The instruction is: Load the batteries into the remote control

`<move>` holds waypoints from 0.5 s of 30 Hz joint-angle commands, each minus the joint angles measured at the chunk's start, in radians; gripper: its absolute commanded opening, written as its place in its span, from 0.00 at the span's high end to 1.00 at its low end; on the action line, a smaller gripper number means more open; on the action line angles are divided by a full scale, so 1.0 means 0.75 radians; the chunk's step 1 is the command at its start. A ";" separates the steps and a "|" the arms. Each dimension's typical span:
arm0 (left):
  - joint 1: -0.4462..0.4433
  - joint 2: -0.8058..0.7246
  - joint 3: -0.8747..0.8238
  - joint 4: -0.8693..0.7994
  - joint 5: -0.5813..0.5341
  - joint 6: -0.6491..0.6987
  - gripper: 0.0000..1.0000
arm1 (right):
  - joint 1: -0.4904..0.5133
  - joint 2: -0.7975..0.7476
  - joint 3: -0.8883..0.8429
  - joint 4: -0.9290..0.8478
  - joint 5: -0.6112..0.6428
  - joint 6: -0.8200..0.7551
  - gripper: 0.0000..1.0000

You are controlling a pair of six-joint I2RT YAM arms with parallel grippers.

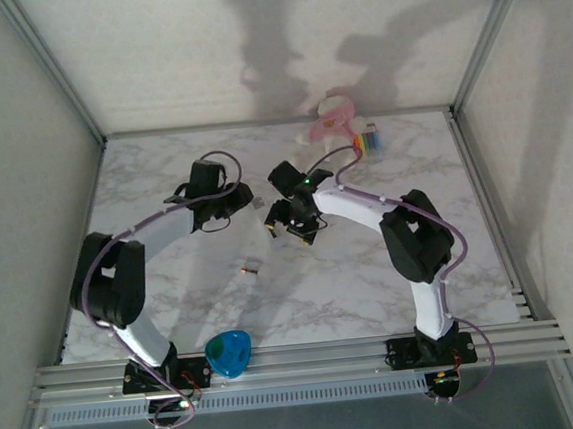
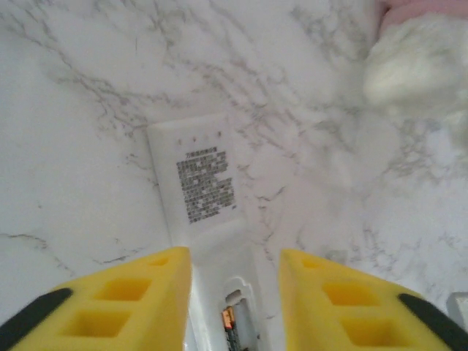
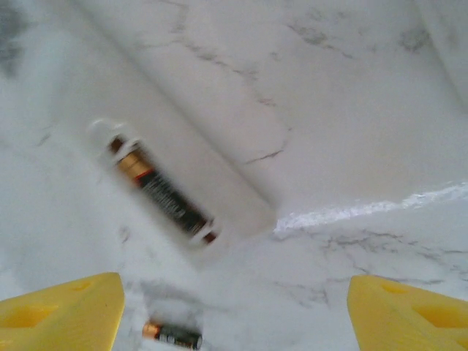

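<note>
The remote control (image 2: 201,183) lies back-up on the marble, with its printed label showing and its battery bay uncovered. One dark battery with an orange end (image 3: 164,194) sits in that bay, also seen as the seated battery (image 2: 229,320). My left gripper (image 2: 235,292) is open, its yellow fingers (image 2: 139,300) on either side of the remote just above the bay. A second dark, orange-ended battery (image 3: 172,335) lies loose on the table. My right gripper (image 3: 234,314) hangs wide open above it, holding nothing. From above, the left gripper (image 1: 250,206) and right gripper (image 1: 286,230) nearly meet mid-table.
The seated dark battery with an orange end (image 1: 251,270) lies in front of the grippers. A blue dish (image 1: 228,352) sits on the near rail. A pink and white plush toy (image 1: 333,118) and a rainbow-striped item (image 1: 369,142) stand at the back.
</note>
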 commanded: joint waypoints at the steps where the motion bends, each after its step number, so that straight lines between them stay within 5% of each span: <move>1: 0.027 -0.131 -0.036 -0.080 -0.077 0.007 0.55 | 0.013 -0.097 0.015 -0.079 0.051 -0.244 0.20; 8: 0.073 -0.434 -0.165 -0.221 -0.277 -0.054 0.01 | 0.063 -0.143 0.036 -0.126 0.052 -0.606 0.28; 15: 0.137 -0.771 -0.295 -0.444 -0.512 -0.156 0.00 | 0.175 -0.035 0.147 -0.192 0.057 -0.901 0.36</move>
